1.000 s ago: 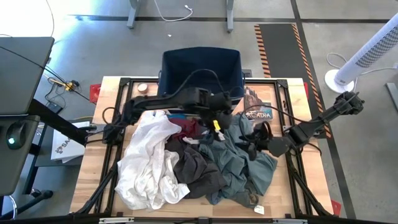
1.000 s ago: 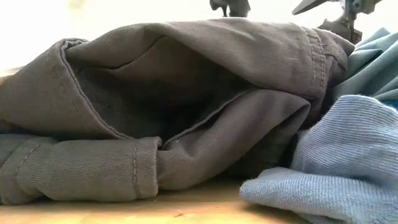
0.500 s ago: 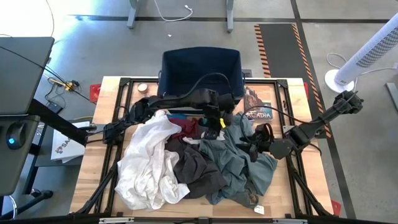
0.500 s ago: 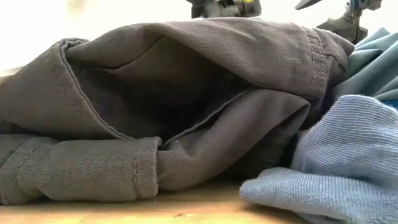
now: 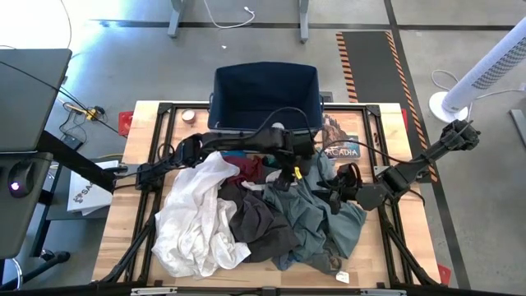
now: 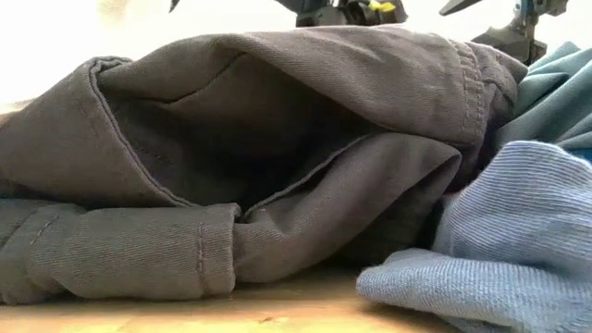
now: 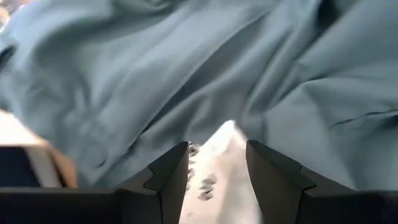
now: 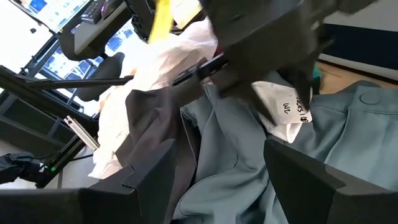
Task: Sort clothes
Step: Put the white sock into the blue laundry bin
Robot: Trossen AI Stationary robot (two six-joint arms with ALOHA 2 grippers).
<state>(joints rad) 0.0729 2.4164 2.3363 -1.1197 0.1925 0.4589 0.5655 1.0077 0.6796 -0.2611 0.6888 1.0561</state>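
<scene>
The clothes lie heaped mid-table: a white garment (image 5: pixel 197 218), dark grey-brown trousers (image 5: pixel 259 222) (image 6: pixel 277 139), a grey-green shirt (image 5: pixel 316 214), a maroon piece (image 5: pixel 251 171) and a blue striped piece (image 6: pixel 499 240). My left gripper (image 5: pixel 289 177) (image 7: pixel 216 180) is open, low over the shirt's far part. Its fingers stand on either side of a white printed tag (image 7: pixel 217 155) (image 8: pixel 287 106). My right gripper (image 5: pixel 335 193) (image 8: pixel 217 180) is part open over the shirt's right part. My left gripper's open fingers (image 7: pixel 171 177) stand on either side of the white tag on the shirt, coming from above. I cannot tell whether they touch the tag or the cloth.
A navy bin (image 5: pixel 265 94) stands at the table's far edge. A printed card (image 5: pixel 339 144) lies to the far right of the heap, and a tape roll (image 5: pixel 188 116) sits far left. Bare wood shows along the near right (image 5: pixel 374 263).
My left gripper has moved toward the table's right and a little toward its near edge, coming over the grey-green shirt. The clothes and my right gripper have stayed where they were.
</scene>
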